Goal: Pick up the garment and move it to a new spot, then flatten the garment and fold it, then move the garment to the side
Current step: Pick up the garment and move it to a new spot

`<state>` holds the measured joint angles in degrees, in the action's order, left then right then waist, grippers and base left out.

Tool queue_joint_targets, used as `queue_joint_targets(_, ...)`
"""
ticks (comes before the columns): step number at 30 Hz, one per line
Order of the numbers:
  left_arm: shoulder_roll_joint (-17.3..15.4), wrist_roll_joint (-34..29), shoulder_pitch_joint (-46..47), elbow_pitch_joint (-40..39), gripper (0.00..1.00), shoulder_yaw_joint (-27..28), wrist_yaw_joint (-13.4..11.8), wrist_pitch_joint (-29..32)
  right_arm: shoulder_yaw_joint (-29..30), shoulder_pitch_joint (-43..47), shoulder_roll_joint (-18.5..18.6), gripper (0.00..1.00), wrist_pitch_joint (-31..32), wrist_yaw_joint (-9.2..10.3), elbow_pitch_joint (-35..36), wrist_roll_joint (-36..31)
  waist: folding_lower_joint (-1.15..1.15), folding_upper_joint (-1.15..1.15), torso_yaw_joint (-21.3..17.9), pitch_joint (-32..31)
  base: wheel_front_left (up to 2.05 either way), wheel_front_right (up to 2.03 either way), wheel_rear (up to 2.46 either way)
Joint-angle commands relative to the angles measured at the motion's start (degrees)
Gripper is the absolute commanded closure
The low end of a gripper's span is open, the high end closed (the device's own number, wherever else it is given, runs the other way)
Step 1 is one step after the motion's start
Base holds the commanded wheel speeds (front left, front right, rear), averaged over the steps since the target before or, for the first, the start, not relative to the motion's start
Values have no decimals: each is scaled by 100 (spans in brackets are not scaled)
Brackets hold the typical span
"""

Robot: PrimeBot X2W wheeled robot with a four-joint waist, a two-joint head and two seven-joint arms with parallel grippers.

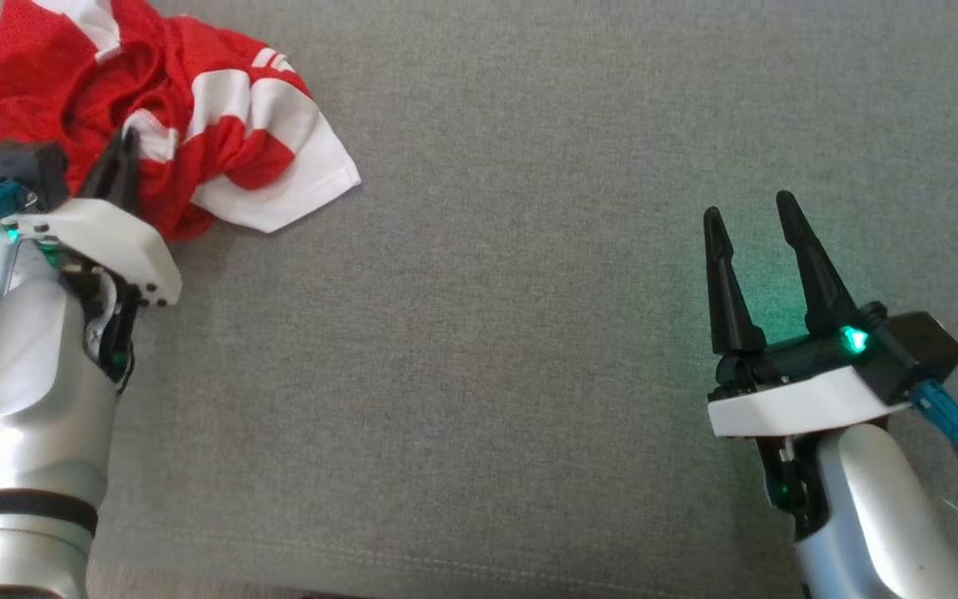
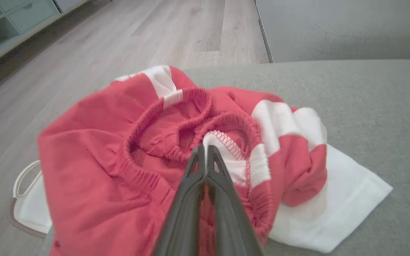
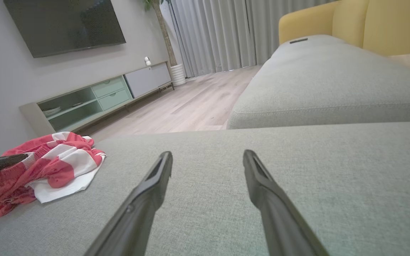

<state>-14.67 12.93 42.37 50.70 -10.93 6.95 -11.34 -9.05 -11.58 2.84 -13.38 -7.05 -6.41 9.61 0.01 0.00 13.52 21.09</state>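
The garment [image 1: 221,108] is a crumpled red and white piece with an elastic waistband, lying at the far left corner of the grey cushion [image 1: 487,333]. The left wrist view has the garment [image 2: 101,170] close up, and it lies at the left in the right wrist view [image 3: 59,160]. My left gripper [image 1: 123,154] is on top of it. Its fingers are shut together [image 2: 205,151] at the waistband fold, with white cloth pinched between them. My right gripper [image 1: 752,212] rests far off at the lower right, open and with nothing in it [image 3: 208,160], over bare cushion.
The garment lies near the cushion's edge, beyond which is wooden floor [image 2: 119,35]. A white object with a cord [image 2: 27,206] lies beside the garment. A second grey cushion [image 3: 333,81], a yellow chair [image 3: 368,28] and a TV cabinet [image 3: 101,99] stand farther off.
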Motion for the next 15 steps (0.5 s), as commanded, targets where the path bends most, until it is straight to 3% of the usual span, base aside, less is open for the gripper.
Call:
queue_joint_targets(1,-371,19,208,-202,100,161,-62,-131,-153,-31,4,0,-62,-44,144,57,-1,0,41,-132,0,0,0)
queue_joint_targets(7,-326,-2,78,-1021,100,225,-245,-338,-140,99,4,0,-100,-44,20,162,-1,0,136,-530,0,0,0)
queue_joint_targets(15,-219,-74,-420,-3087,100,365,-456,-363,-181,216,4,0,-135,-44,-84,310,-1,0,74,-967,0,0,0)
